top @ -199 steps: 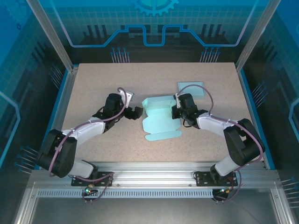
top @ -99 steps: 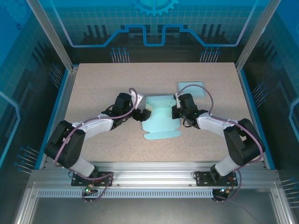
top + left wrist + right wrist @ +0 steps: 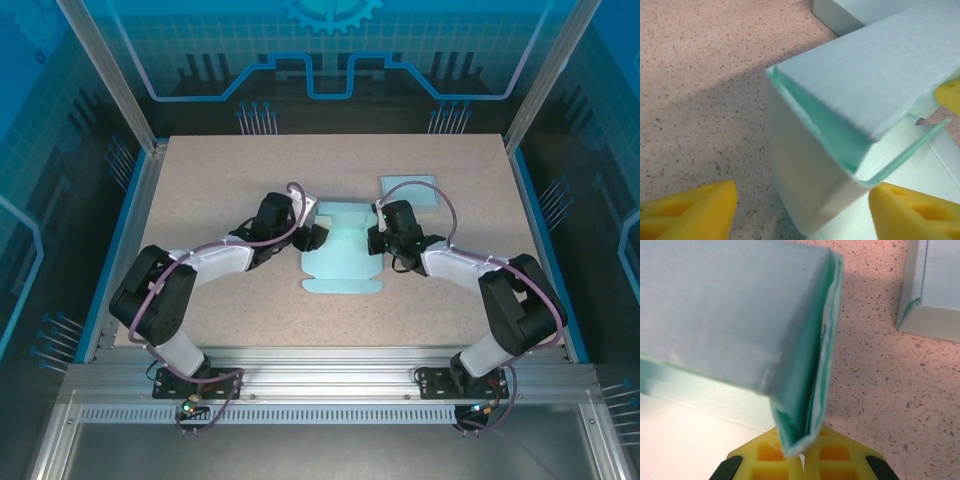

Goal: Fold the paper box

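Right wrist view reveals right hand (image 3: 801, 456) pinching paper box (image 3: 730, 305) wall

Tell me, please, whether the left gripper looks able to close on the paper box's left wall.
Likely yes: the left gripper is open, its fingers straddling the paper box at that upright wall, nothing between.

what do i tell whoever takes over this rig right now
Left gripper: open, fingers either side of the left wall of the pale green paper box, not clamped.
Right gripper: shut on the box's right wall, which is folded double.
The box sits mid-way across the speckled beige table; a second pale green box lies beyond it.
Done: both side walls raised.
Left: the near flap lies flat; the remaining folds are probably next.
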